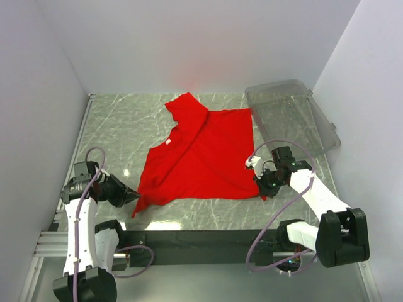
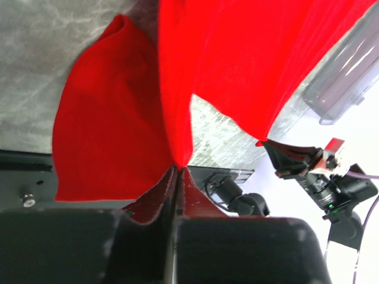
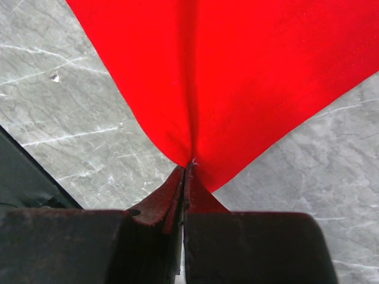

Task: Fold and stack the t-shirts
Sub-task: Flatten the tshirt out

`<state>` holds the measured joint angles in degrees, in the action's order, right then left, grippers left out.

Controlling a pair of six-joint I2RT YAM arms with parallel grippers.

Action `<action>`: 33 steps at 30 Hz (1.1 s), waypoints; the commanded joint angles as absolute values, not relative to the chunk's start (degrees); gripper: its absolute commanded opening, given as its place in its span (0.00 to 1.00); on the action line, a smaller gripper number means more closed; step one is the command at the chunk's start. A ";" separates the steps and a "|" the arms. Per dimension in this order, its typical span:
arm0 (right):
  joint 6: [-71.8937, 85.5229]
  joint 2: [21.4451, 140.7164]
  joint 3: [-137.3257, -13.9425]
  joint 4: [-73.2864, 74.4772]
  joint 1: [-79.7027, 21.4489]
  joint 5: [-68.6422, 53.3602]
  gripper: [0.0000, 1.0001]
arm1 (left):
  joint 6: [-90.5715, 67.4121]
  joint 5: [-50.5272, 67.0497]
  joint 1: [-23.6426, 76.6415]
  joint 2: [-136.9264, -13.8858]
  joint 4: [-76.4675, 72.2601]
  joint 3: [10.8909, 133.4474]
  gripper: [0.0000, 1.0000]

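Note:
One bright red t-shirt [image 1: 201, 154] lies spread across the middle of the marble table, collar toward the left, one sleeve pointing to the far side. My left gripper [image 1: 135, 196] is shut on the shirt's near left corner, and the cloth [image 2: 172, 89] fans up from the pinched jaws [image 2: 178, 167]. At the near right corner my right gripper [image 1: 262, 189] is shut on the hem, the fabric [image 3: 237, 77] gathering into a point at the closed tips [image 3: 187, 167]. The right corner sits just above the table, the left one higher.
A clear plastic bin [image 1: 291, 113] stands at the far right, touching the shirt's far right corner; it shows also as a bin edge [image 2: 343, 77] in the left wrist view. The black rail [image 1: 201, 238] runs along the near edge. White walls close in left, right and behind.

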<state>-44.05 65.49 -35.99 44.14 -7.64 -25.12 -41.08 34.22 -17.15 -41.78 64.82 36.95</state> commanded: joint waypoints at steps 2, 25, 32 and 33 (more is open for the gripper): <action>-44.39 65.39 -36.56 42.98 -8.00 -25.75 0.00 | -40.87 36.47 -17.14 -42.36 60.65 40.60 0.01; -46.76 62.49 -41.55 44.82 -6.24 -30.14 0.48 | -43.78 29.73 -3.98 -68.56 29.72 54.54 0.68; -42.37 65.21 -46.93 40.45 -5.98 -35.50 0.50 | -34.82 20.05 8.43 -104.20 31.55 87.06 0.66; -41.41 65.74 -47.54 39.65 -5.89 -35.94 0.50 | -34.72 19.69 8.61 -107.28 33.03 90.41 0.65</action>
<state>-44.49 64.25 -44.38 43.22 -6.22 -32.29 -38.46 24.18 7.62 -102.48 34.11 81.49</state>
